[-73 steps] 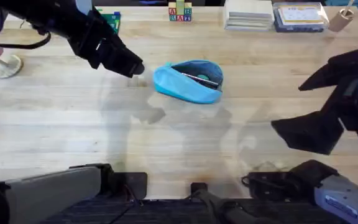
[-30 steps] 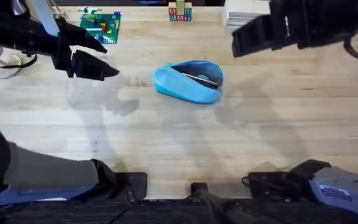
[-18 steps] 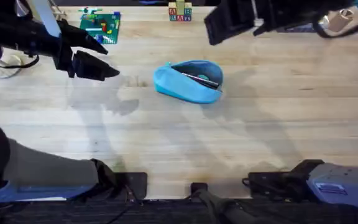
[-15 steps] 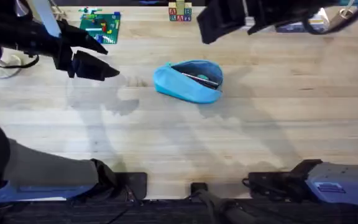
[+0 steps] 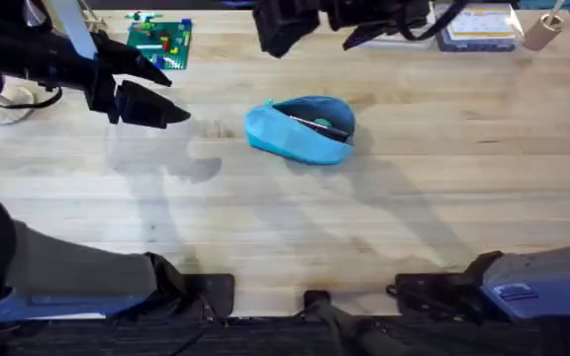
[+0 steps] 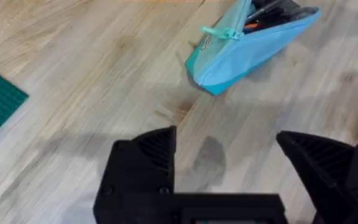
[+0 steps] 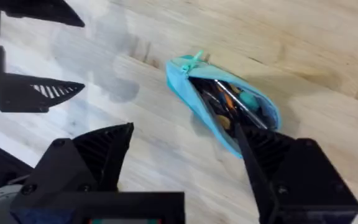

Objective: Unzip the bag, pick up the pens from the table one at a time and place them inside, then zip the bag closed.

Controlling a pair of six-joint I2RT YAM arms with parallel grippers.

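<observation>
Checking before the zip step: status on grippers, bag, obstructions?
Left gripper open, empty, beside the bag. Right gripper open, empty, above it. Bag unzipped, pens inside. Nothing blocking.

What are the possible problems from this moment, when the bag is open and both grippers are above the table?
1. The bag lies open with pens inside; a clumsy grab may spill them.
2. The teal pull tab is small and may slip from the fingers.
3. The left gripper and right gripper, both open, might collide beside the bag.

The bag [image 5: 299, 131] is soft blue cloth. The table [image 5: 394, 208] is pale smooth wood with lines. The left hand [image 6: 229, 168] is matt black plastic.
</observation>
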